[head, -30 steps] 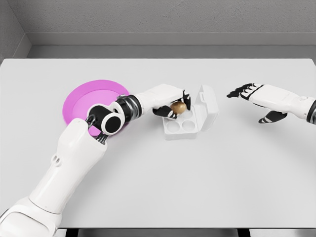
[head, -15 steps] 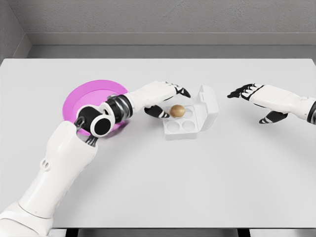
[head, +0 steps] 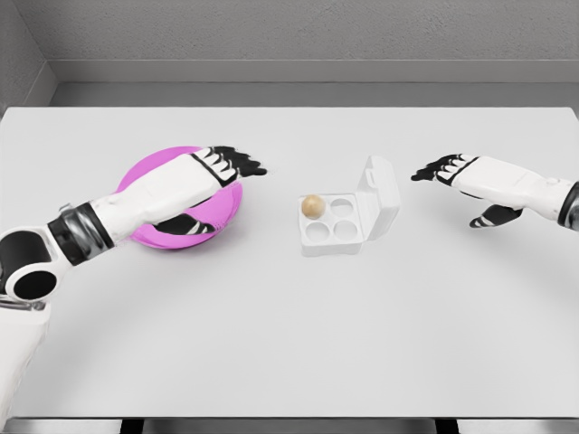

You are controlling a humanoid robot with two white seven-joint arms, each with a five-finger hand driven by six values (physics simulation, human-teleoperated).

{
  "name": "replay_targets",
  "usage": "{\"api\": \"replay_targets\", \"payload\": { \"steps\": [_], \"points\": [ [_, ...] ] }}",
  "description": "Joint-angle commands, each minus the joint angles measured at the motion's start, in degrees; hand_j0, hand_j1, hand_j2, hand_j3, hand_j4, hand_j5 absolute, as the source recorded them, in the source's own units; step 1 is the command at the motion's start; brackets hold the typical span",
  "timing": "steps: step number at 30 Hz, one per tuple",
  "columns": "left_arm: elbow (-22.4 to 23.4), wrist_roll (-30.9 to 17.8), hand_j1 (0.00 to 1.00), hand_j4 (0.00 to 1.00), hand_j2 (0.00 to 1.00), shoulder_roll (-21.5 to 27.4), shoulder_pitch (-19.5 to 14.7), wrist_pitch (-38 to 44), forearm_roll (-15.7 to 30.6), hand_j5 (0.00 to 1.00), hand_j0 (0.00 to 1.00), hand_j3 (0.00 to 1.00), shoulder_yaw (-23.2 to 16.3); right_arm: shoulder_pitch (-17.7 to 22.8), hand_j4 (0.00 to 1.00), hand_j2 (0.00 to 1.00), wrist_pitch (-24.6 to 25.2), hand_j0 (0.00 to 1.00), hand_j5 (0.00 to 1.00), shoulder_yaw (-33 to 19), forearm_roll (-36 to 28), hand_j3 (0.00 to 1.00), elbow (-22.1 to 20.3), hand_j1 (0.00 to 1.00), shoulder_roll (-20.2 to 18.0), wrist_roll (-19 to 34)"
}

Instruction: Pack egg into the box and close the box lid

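The egg [head: 313, 206] sits in the back-left cup of the white box [head: 331, 237], whose lid [head: 381, 193] stands open on the right. The left hand [head: 210, 172] hovers over the pink plate [head: 145, 235], fingers spread and empty; the right hand [head: 452, 169] waits near the lid, also open. A hard or off-centre push on the lid could slide the light box across the table [head: 289, 344] or jolt the egg out

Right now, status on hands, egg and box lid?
Left hand open, over the pink plate. Right hand open, right of the box. Egg seated in a rear cell; lid up. Nothing blocking the lid.
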Motion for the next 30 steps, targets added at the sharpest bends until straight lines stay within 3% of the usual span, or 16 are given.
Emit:
{"api": "replay_targets", "payload": {
  "steps": [1, 4, 7, 9, 12, 20, 24, 27, 30],
  "points": [
    [-0.6, 0.0, 1.00, 1.00, 1.00, 2.9, 0.1, -3.9, 4.2, 1.00, 1.00, 1.00, 7.3, 0.0, 1.00, 1.00, 0.1, 1.00, 1.00, 0.1, -0.4, 1.00, -0.2, 1.00, 0.0, 0.0],
    [-0.3, 0.0, 1.00, 1.00, 1.00, 3.2, 5.7, -3.9, 9.2, 1.00, 1.00, 1.00, 15.1, 0.3, 1.00, 1.00, 0.1, 1.00, 1.00, 0.1, -0.4, 1.00, -0.3, 1.00, 0.2, 0.0],
    [1.6, 0.0, 1.00, 1.00, 1.00, 5.2, 13.8, -3.9, 16.2, 1.00, 1.00, 1.00, 23.7, 1.1, 1.00, 1.00, 0.1, 1.00, 1.00, 0.2, -0.2, 1.00, -2.5, 1.00, 0.3, -0.2],
    [6.6, 0.0, 1.00, 1.00, 1.00, 5.2, 14.5, -3.9, 20.3, 1.00, 1.00, 1.00, 26.2, 1.1, 1.00, 1.00, 0.1, 1.00, 1.00, 1.2, -0.1, 1.00, -3.9, 1.00, 0.4, -0.4],
    [8.1, 0.0, 1.00, 1.00, 1.00, 5.2, 14.7, -3.9, 22.8, 1.00, 1.00, 1.00, 26.4, 1.2, 1.00, 1.00, 0.1, 1.00, 1.00, 1.3, -0.3, 1.00, -5.9, 1.00, 0.4, -0.5],
    [8.2, 0.0, 1.00, 1.00, 1.00, 4.9, 15.0, -3.9, 22.1, 1.00, 1.00, 1.00, 26.2, 2.0, 1.00, 1.00, 0.1, 1.00, 1.00, 1.3, -0.5, 1.00, -9.9, 1.00, 0.6, -0.6],
    [8.1, 0.0, 1.00, 1.00, 1.00, 4.7, 15.2, -3.9, 22.0, 1.00, 1.00, 1.00, 25.9, 2.7, 1.00, 1.00, 0.1, 1.00, 1.00, 1.5, -0.4, 1.00, -16.5, 1.00, 2.8, -0.6],
    [7.6, 0.0, 1.00, 1.00, 1.00, 4.2, 15.2, -3.9, 21.6, 1.00, 1.00, 1.00, 24.5, 2.7, 1.00, 1.00, 0.1, 1.00, 1.00, 3.0, 0.1, 1.00, -17.7, 1.00, 6.4, -0.4],
    [7.4, 0.0, 1.00, 1.00, 1.00, 4.2, 15.0, -3.9, 20.7, 1.00, 1.00, 1.00, 23.0, 2.6, 1.00, 1.00, 0.1, 1.00, 1.00, 2.2, -0.4, 1.00, -17.6, 1.00, 5.4, -0.3]
  ]
}}
